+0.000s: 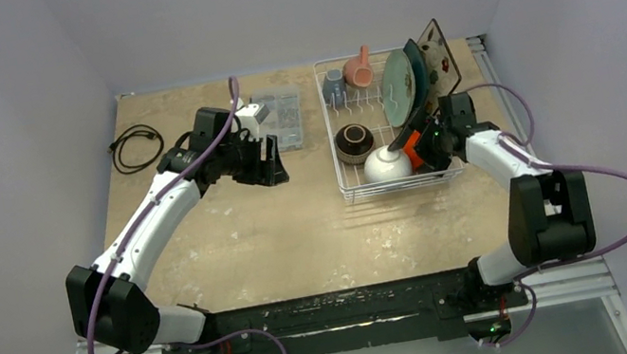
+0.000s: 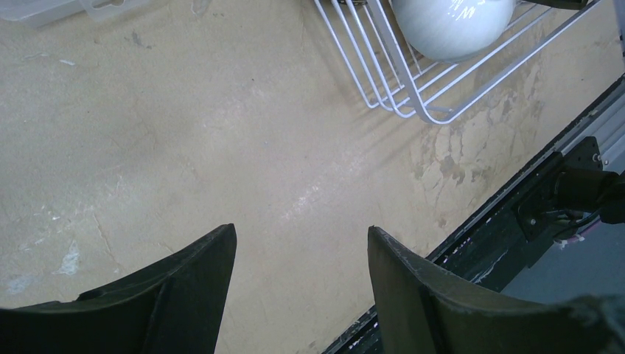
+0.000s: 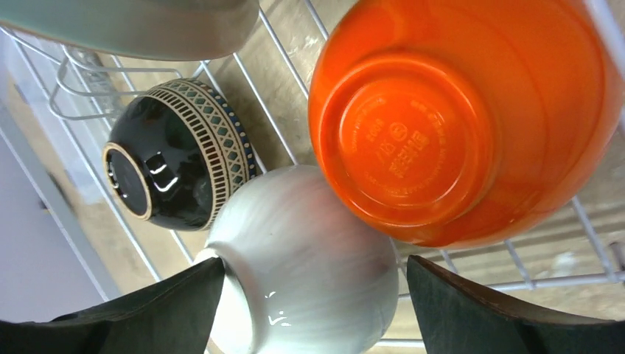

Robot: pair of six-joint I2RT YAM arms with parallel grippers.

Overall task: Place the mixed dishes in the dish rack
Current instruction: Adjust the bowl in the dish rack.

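While backing right gripper (image 3: 315, 262) off dish rack (image 1: 336, 135), keep jaws wide apart as now, nothing clamped. Orange bowl (image 3: 457, 125) upturned in rack just beyond right fingertip, beside white bowl (image 3: 295, 221) under jaws; brown bowl (image 3: 177, 151) further left. Lift straight, nudge none of 3. Left gripper (image 2: 302, 236) apart too, empty, above table (image 2: 221, 133).

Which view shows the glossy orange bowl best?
Right wrist: the glossy orange ceramic bowl fills much of the frame, stamped base facing the camera. Top external shows only a small orange sliver; left wrist shows none of it.

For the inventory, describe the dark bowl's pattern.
Dark bowl: glossy black-brown, cream band of diamonds and stripes; right wrist view shows it best.
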